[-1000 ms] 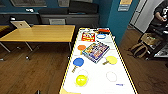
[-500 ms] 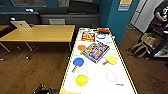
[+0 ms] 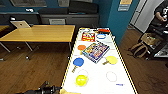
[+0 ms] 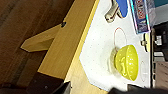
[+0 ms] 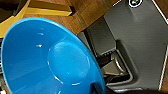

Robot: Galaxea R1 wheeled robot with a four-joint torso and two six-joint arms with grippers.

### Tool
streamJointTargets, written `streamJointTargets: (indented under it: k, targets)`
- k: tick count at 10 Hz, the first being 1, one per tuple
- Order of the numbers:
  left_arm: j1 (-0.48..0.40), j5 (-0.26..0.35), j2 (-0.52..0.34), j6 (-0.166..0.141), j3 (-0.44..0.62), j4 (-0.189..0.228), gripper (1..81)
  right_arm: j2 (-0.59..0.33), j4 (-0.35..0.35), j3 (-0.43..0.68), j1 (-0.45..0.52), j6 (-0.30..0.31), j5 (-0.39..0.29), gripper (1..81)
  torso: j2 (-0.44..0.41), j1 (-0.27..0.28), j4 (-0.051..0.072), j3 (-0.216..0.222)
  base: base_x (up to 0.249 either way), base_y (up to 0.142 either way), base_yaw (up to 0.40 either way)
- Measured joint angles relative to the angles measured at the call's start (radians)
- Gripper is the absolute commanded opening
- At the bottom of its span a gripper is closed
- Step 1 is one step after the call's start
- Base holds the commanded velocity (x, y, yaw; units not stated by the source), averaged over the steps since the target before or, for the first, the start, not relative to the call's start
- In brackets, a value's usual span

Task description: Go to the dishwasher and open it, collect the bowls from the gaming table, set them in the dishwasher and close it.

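The gaming table point(image 3: 125, 75) has a white top and yellow sides and runs away from me in the head view. A yellow-green bowl point(image 3: 81, 80) stands on its near end, close to the left edge. In the left wrist view this bowl point(image 4: 126, 62) lies just ahead of my left gripper point(image 4: 90, 89), which is open and apart from it. My left arm point(image 3: 47, 89) comes in low, beside the table's near corner. A bright blue bowl point(image 5: 50, 65) looms large in the right wrist view, over the wooden floor, with my right gripper shut on its rim.
Blue point(image 3: 78, 62), orange point(image 3: 81, 47) and yellow point(image 3: 111, 60) paddles and two game boxes point(image 3: 96, 51) lie on the white top. A wooden table point(image 3: 40, 33) stands to the left. A person point(image 3: 160, 12) stands at the far right, beside bags point(image 3: 140, 48) on the floor.
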Motion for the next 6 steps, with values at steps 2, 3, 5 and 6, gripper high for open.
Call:
streamJointTargets:
  k: [2,3,5,6]
  targets:
    - [-0.020,0.037,0.036,0.000,-0.041,0.008,81.1,0.000,0.000,0.000,0.002,0.000,-0.001,1.0,0.000,0.000,0.000,0.000,0.000,0.000,0.000]
    - [-0.037,0.048,0.048,0.000,-0.056,0.009,81.1,0.000,0.000,0.000,0.003,0.000,-0.001,1.0,0.000,0.000,0.000,0.000,0.000,0.000,0.000]
    - [-0.074,0.079,0.053,0.000,-0.064,0.012,81.1,0.000,0.000,0.000,0.003,0.000,-0.001,1.0,0.000,0.000,0.000,0.000,0.000,0.000,0.000]
    - [-0.089,0.084,0.066,0.000,-0.075,0.013,81.1,0.001,0.000,0.000,0.004,0.000,-0.002,1.0,0.000,0.000,0.000,0.000,0.000,0.000,0.000]
